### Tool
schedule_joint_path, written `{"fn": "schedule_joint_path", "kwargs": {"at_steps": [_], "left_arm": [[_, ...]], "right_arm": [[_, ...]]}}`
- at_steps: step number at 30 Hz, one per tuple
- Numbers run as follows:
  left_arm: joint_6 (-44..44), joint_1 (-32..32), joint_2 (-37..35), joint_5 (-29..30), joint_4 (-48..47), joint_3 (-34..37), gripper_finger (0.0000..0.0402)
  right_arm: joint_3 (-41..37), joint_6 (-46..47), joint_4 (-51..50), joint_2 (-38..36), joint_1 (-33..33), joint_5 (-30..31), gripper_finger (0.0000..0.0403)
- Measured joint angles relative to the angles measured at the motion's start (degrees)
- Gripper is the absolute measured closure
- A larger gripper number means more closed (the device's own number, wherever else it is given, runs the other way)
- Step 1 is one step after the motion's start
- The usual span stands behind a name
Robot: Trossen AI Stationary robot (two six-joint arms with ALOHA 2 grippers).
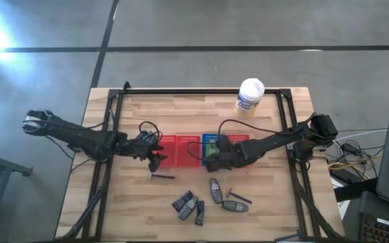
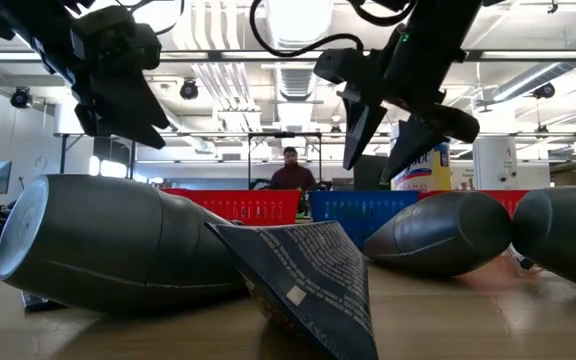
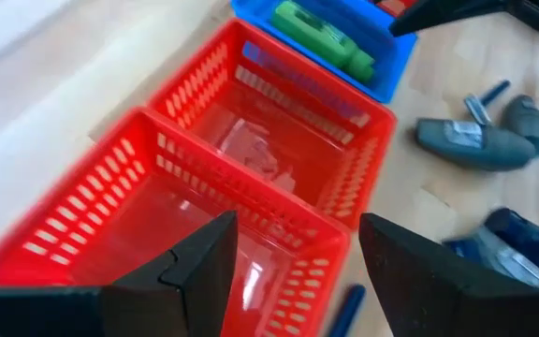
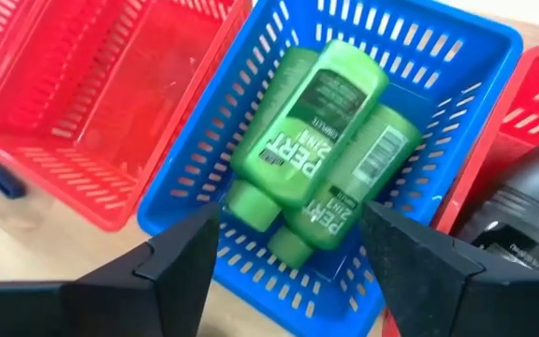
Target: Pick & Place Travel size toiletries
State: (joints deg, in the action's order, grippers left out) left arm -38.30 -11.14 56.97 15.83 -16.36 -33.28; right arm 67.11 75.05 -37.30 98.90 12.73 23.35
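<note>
1. The right gripper (image 4: 288, 267) hangs over the blue mesh basket (image 4: 457, 56), fingers wide and empty; three bright green plastic bottles (image 4: 321, 140) lie inside.
2. The left gripper (image 3: 293, 271) hangs over the red mesh baskets (image 3: 110, 197), fingers wide and empty.
3. Dark grey oval tubes (image 1: 216, 190) remain at table six o'clock.
4. Risk: lowering the fingers could snag the basket rim.
</note>
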Motion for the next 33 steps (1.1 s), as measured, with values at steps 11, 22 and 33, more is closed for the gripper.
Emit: {"fn": "schedule_joint_path", "kwargs": {"at_steps": [11,22,33], "left_arm": [[-3.4,0.0,0.0,-1.3,0.0,0.0,0.0172],[-6.5,-0.1,0.0,-1.3,2.0,1.6,0.0172],[-8.5,-0.1,0.0,-2.7,2.8,1.7,0.0172]], "right_arm": [[0.0,-0.2,0.4,0.0,3.0,-4.2,0.0114],[0.0,0.2,4.7,-0.1,8.3,-4.1,0.0090],[0.0,-1.4,6.2,-0.2,10.0,-0.4,0.0073]]}}
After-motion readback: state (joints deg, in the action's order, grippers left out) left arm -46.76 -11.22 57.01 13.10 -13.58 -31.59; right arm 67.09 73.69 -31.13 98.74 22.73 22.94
